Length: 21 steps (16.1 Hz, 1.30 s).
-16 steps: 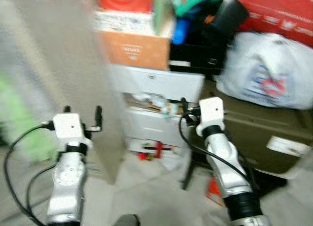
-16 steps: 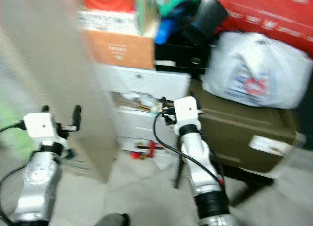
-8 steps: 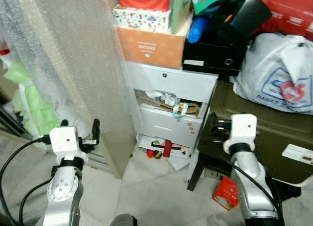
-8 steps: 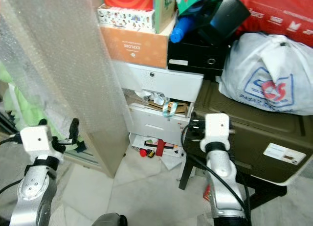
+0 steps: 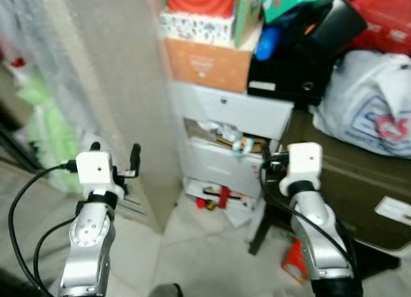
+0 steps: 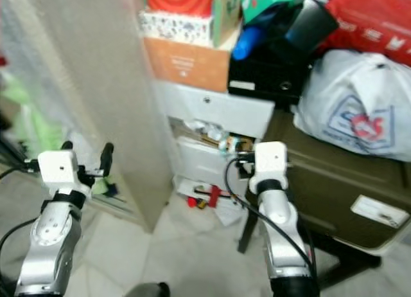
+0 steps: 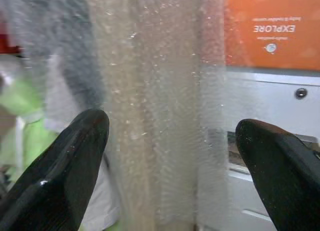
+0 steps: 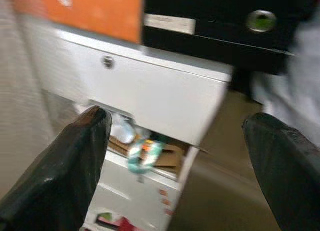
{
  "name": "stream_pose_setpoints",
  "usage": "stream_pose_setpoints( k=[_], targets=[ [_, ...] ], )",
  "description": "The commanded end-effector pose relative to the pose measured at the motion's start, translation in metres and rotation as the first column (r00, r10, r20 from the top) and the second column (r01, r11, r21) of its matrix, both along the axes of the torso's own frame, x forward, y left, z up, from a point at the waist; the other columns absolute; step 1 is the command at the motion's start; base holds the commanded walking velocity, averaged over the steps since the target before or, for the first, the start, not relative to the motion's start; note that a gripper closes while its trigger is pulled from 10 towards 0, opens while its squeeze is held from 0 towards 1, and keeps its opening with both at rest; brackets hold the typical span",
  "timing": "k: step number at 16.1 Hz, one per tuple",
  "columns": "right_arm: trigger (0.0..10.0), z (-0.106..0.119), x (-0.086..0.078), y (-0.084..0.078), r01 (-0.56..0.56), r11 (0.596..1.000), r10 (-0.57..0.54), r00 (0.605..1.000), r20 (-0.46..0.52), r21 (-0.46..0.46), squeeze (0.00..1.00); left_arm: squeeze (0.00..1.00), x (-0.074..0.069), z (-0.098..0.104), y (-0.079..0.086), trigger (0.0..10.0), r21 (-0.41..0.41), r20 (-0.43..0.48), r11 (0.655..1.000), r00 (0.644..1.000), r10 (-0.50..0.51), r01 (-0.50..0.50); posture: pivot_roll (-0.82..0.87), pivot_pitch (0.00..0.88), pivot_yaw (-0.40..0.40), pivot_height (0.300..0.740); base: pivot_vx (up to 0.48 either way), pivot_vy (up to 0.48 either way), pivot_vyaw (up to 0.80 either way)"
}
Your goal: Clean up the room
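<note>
We see both hands raised with fingers spread and empty, the left hand (image 5: 114, 157) at lower left before a bubble-wrapped panel (image 5: 109, 72), the right hand (image 8: 175, 156) at centre facing the white drawer unit (image 5: 234, 149) with clutter spilling out.

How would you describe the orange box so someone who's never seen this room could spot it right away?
Find the white drawer cabinet standing between the tall bubble-wrapped panel and the dark green trunk. The orange box sits directly on top of it, left of a black box. It is the only plain orange carton, with small white lettering on its front.
</note>
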State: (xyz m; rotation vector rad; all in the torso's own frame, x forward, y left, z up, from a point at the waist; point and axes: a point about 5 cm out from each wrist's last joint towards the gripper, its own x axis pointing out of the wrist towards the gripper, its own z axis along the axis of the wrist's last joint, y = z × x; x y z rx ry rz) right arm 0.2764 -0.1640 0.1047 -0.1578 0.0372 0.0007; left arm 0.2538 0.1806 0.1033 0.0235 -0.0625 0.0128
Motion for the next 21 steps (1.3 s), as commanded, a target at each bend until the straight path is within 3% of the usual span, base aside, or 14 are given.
stream_pose_setpoints(
  k=[1, 14, 21],
  targets=[
    [10.0, -0.002, 0.001, -0.003, 0.015, 1.000, -0.015, 1.000, -0.011, -0.006, 0.00, 0.00, 0.002, 0.000, -0.003, 10.0, -0.001, -0.001, 1.000, 1.000, -0.013, 0.013, 0.02, 0.001, 0.019, 0.740, 0.000, 0.000, 0.80],
    [10.0, 0.004, 0.008, 0.005, -0.020, 1.000, 0.021, 1.000, 0.013, -0.023, 0.00, 0.00, 0.011, 0.003, -0.008, 10.0, 0.027, 0.011, 1.000, 1.000, 0.014, -0.015, 0.02, 0.020, 0.015, 0.740, 0.000, 0.000, 0.80],
    [10.0, 0.006, 0.012, 0.009, -0.029, 0.999, 0.030, 0.999, 0.029, -0.034, 0.00, 0.00, 0.012, 0.004, -0.002, 10.0, 0.039, 0.020, 0.997, 0.998, 0.064, -0.065, 0.02, 0.021, 0.016, 0.740, 0.000, 0.000, 0.80]
  ],
)
